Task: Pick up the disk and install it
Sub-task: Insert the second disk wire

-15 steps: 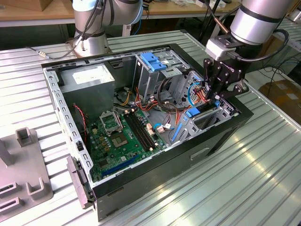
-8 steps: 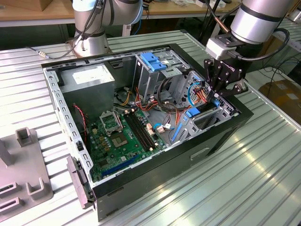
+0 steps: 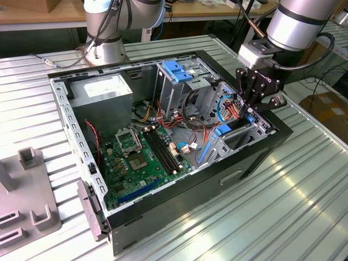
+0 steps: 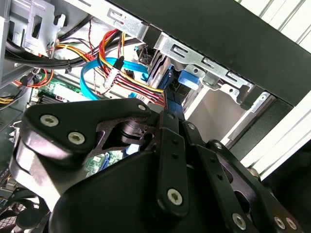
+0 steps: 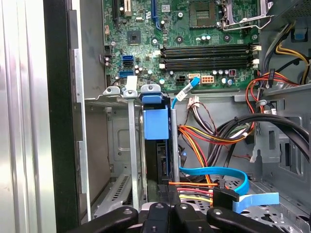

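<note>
At the corner of the open black computer case (image 3: 255, 157) toward the exterior view's right, my black linkage gripper (image 3: 255, 106) hangs from the silver arm just above the drive bay, over a tangle of red, yellow and orange wires (image 5: 204, 136) and a flat blue data cable (image 5: 214, 174). The disk, a thin dark drive with blue plastic carrier rails (image 5: 156, 141), stands on edge in the grey metal bay slot (image 5: 131, 145) right under my fingers; in the first wrist view its blue end tab points toward the green motherboard (image 5: 194, 34). My finger links press close together in both wrist views, yet I cannot tell whether the tips are pinching the disk's edge or merely resting beside it, since my own linkage hides them. Further along the case in the exterior view, the metal drive cage with a blue top handle (image 3: 176, 73) stands upright, and the grey power-supply box with a white label (image 3: 103, 89) sits in the far corner. The case rests on a ribbed metal table (image 3: 283, 206).
</note>
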### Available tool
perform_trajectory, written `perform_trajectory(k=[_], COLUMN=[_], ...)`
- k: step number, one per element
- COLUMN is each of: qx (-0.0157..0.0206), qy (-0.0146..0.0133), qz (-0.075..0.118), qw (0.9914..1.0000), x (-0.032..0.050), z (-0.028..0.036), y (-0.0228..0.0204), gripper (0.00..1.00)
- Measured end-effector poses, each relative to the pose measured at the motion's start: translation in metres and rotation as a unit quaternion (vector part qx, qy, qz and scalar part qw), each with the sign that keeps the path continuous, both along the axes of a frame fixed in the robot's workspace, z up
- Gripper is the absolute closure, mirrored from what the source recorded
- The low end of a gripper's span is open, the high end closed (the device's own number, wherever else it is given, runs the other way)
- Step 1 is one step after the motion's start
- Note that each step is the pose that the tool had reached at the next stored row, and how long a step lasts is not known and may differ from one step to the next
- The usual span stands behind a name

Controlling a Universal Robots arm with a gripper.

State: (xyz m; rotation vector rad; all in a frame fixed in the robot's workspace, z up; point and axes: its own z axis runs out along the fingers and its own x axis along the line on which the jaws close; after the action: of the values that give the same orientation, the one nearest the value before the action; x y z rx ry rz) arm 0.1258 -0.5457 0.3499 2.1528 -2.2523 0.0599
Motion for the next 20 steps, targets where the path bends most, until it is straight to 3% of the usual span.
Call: perform_trajectory(k=[12, 20], qx=[0.0013, 0.0025], qy=[0.001, 0.0011], qz=[0.0, 0.0], qw=[1.0, 1.0], x=[0.0, 0.0], z=[0.0011, 0.021], y=[0.0, 0.0], gripper=[0.9, 0.9])
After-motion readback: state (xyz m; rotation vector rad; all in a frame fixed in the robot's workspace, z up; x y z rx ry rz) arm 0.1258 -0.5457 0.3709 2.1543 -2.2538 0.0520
